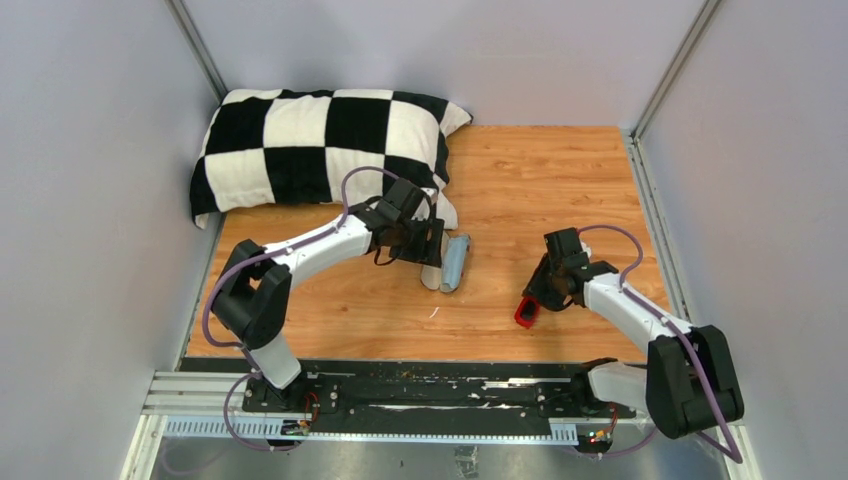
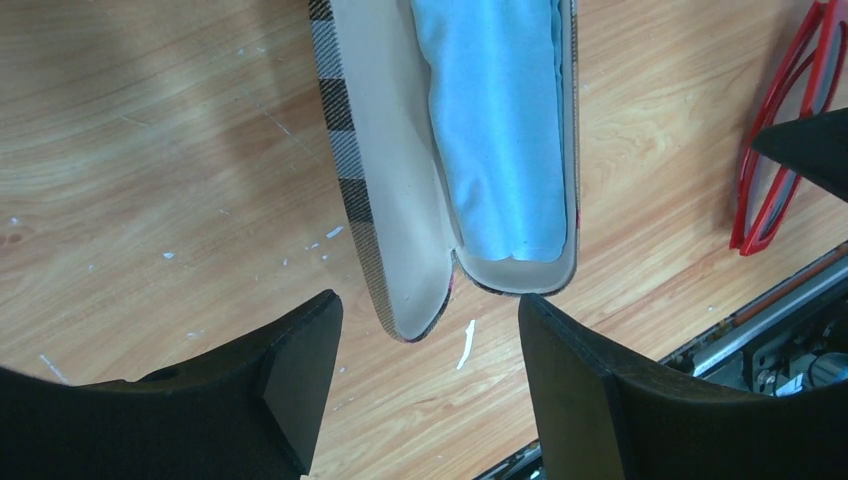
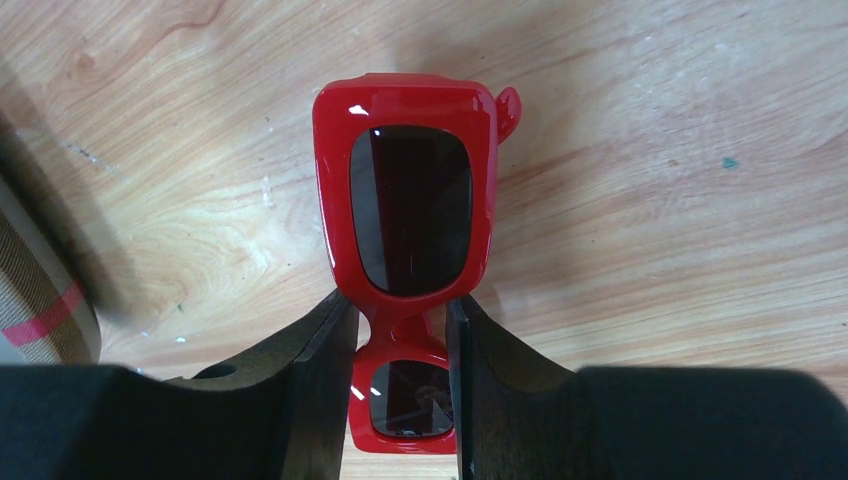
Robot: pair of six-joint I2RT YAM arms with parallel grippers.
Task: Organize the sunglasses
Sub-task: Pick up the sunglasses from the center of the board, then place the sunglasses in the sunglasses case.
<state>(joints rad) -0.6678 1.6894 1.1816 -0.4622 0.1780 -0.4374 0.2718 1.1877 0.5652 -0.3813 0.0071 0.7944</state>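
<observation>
Right claw [image 3: 400, 310] pinches the sunglasses [image 3: 408, 200] at the bridge; left claw [image 2: 428, 310] gapes wide — empty

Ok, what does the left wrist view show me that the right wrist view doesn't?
Only the left wrist view: the plaid case lying open, the light blue cloth inside it, and the open left gripper at its end. Only the right wrist view: the right gripper shut on the bridge of the sunglasses, with the dark lenses facing the camera. Both: the red sunglasses, some of the case, and the wooden table.
</observation>
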